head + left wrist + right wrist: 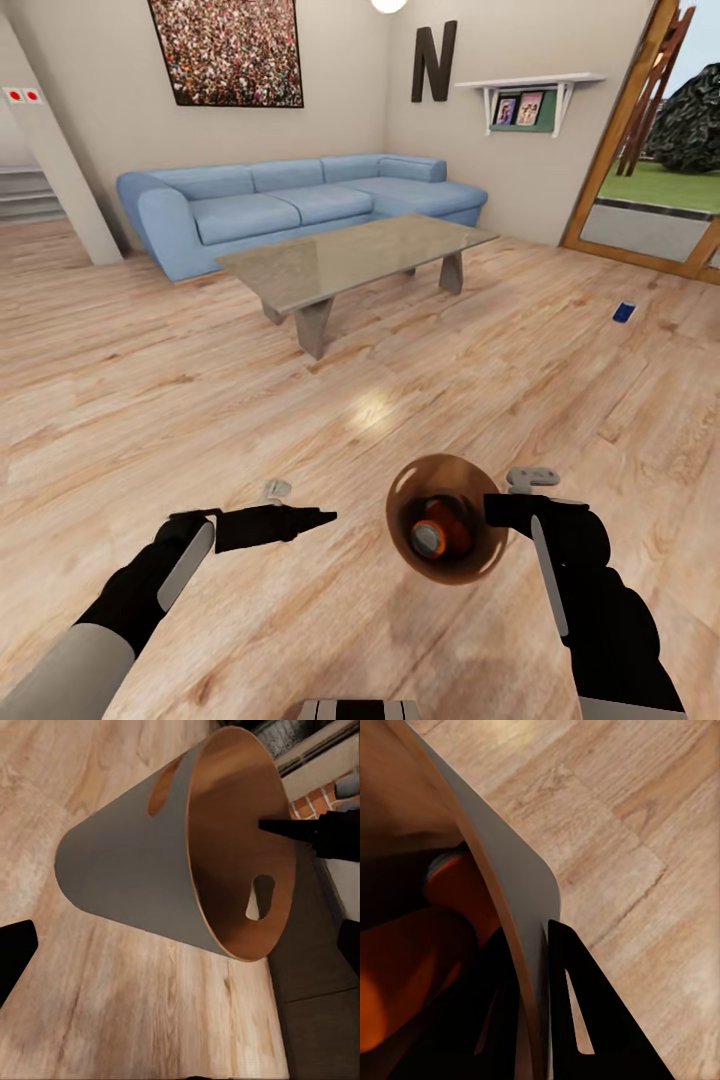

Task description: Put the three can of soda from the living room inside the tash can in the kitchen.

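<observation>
Scene: the living room, light wood floor [180, 400]; blue sofa [290, 205] and grey-topped bench [350, 255] ahead.
Right gripper [534, 990]: fingers pinched shut on the wall of the tash can [448, 520], one inside the rim and one outside; the bin hangs tilted over the floor beside the robot.
Bin contents: an orange soda can [432, 532] lies inside, silver end up; more orange shows in the right wrist view, though whether that is a second can cannot be told.
Left gripper [318, 517]: fingers look closed to a point, holding nothing, aimed toward the bin.
Blue can [624, 312]: on the floor, well apart, near the glass door [650, 180].
Step in hand: collecting cans into the carried bin, by the look of it.
Next move: likely a drive toward the blue can, then a low reach with the free left arm; the bin must be kept from tipping.
</observation>
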You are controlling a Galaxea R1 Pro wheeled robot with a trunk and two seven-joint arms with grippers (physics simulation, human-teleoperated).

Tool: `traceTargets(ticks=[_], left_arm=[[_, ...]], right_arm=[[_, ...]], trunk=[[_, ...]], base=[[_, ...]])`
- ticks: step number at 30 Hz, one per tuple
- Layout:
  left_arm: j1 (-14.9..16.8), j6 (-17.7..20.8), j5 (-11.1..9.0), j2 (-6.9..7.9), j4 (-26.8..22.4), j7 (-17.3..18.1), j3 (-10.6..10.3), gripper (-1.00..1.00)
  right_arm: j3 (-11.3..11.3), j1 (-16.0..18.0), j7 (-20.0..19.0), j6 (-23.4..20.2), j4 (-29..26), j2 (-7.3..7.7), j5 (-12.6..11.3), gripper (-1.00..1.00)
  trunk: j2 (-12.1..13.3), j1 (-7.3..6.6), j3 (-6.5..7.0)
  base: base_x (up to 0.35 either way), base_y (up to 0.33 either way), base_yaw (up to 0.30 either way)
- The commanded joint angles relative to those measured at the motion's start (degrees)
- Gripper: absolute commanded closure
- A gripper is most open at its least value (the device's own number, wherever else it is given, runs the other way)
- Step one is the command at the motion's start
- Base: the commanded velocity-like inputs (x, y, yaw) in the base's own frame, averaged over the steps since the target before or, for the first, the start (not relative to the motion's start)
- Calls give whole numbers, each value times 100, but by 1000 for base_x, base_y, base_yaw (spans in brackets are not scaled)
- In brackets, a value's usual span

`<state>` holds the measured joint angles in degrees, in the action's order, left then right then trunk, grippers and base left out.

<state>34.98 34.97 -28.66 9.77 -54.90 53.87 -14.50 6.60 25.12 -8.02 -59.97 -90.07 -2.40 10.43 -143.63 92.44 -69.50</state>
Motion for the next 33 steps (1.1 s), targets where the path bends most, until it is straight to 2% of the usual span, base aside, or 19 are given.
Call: traceTargets(ticks=[1, 3, 21, 27, 33], left_arm=[[0, -56, 17, -46, 12, 2, 0, -100], [0, -113, 66, -136, 29, 5, -4, -100], [5, -70, 80, -108, 24, 44, -9, -100], [6, -102, 88, -87, -1, 35, -9, -100], [2, -158, 101, 18, -9, 26, -9, -100]], right_arm=[[0, 2, -24, -3, -2, -3, -69, 100], [-1, 1, -24, -3, -2, -1, -68, 100], [-3, 1, -24, -3, -2, -7, -68, 100], [-8, 2, -24, -3, -2, -6, -67, 100], [-8, 2, -24, -3, -2, -5, -67, 100]], trunk=[[0, 0, 10], [0, 0, 29], [0, 0, 189], [0, 0, 237], [0, 0, 285]], base=[[0, 0, 0], [0, 0, 0], [0, 0, 0], [0, 0, 0], [0, 0, 0]])
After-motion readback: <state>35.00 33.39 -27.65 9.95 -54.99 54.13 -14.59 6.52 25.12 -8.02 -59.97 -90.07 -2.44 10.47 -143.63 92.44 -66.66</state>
